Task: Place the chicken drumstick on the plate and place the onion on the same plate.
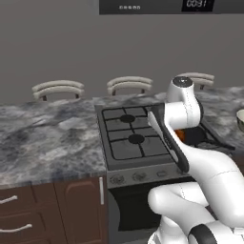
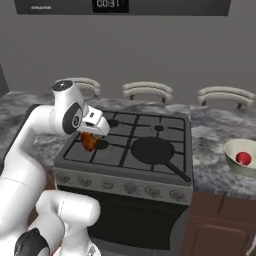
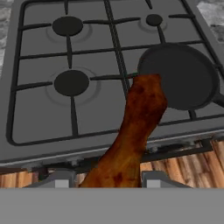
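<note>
While clamped between the two pale fingers of the white arm's gripper (image 3: 113,181), hangs the browned, glossy chicken drumstick (image 3: 138,127), thick end low at the jaws, narrow end reaching toward the round black frying pan (image 3: 179,76); seen from the right base camera as an orange-brown lump (image 2: 90,141) under the hand, above the front left corner of the grey steel gas stove (image 2: 125,150), clear of the black cast grates (image 3: 70,105). Sits on the right burners, that pan, handle pointing to the stove's front right. Farther right, on the mottled grey marble counter (image 2: 210,150), a deep cream-white bowl (image 2: 241,159) with the small glossy red onion (image 2: 243,158) inside, well apart from the drumstick. Beyond the counter's far edge, three pale curved chair backs (image 2: 147,91) against a plain grey wall. Left of the stove, broad bare marble (image 1: 47,138) over dark brown wooden cabinets (image 1: 47,209) with pale handles. Below the stove's front edge, wooden plank flooring (image 3: 192,162)
</note>
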### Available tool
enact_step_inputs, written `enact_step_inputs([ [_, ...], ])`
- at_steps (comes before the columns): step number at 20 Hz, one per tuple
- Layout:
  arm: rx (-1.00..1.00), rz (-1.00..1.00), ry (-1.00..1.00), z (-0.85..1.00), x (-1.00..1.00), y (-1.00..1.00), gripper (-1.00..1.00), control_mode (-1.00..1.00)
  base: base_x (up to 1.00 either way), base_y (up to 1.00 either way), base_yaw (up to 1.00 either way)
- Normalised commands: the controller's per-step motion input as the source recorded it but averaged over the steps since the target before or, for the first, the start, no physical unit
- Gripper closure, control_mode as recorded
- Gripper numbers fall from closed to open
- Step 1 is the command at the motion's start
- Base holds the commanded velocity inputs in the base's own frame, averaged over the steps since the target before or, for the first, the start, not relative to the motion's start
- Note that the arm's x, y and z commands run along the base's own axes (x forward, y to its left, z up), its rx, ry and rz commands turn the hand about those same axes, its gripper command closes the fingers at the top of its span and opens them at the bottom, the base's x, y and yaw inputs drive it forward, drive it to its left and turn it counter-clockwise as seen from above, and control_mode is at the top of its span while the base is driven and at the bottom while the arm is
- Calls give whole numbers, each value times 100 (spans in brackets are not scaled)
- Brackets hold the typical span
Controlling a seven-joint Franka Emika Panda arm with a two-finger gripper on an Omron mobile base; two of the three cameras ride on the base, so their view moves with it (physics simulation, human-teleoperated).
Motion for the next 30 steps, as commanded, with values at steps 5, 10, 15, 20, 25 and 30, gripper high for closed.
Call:
enact_step_inputs([
  [5,0,0,0,0,0,0,100,100,-66,-51,0],
  [10,0,0,0,0,0,0,100,100,-51,-82,0],
  [15,0,0,0,0,0,0,100,100,-16,-91,0],
  [20,0,0,0,0,0,0,100,100,-1,-89,0],
  [25,0,0,0,0,0,0,100,100,0,-77,0],
  [30,0,0,0,0,0,0,100,100,0,-72,0],
])
